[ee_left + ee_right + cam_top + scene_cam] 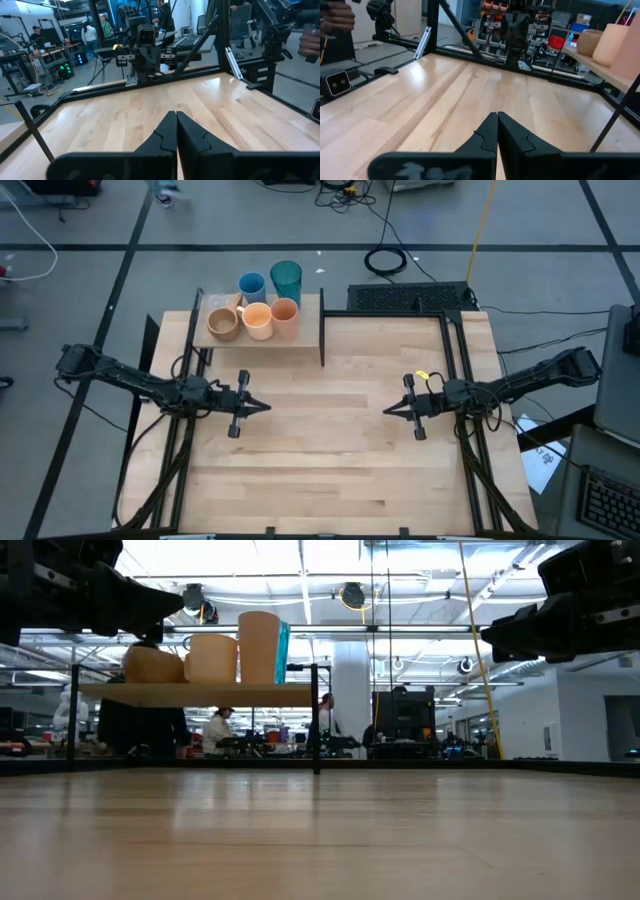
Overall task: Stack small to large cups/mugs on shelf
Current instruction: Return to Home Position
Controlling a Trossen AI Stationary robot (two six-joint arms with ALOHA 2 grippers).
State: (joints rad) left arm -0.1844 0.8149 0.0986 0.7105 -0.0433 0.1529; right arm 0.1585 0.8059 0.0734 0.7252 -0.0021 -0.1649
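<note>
All five cups stand on the shelf (308, 330) at the far left of the worktop (330, 470). The tan mug (223, 325), peach-orange mug (258, 321) and orange cup (285, 316) form the near row, touching or nearly so. The blue cup (251, 284) and teal tumbler (286, 278) stand behind them.

My left claw (264, 407) and right claw (387, 410) hover over mid-worktop, pointing at each other and well apart. Each has its fingers pressed together and holds nothing.

I judge the cups light and stiff, with smooth walls that could slip. I'd pinch one wall over the rim, or span the body low down. The tumbler is tall and thin-walled, so I expect it to tip easily and I'd grip it gently. The mugs look steadier, and the peach-orange one's handle points left, toward the tan one.

The near row sits close to the shelf's front edge, and a black upright (322, 330) stands just beside the orange cup. Any reach should come in from above. Between the claws I have broad bare wood to swing through
</note>
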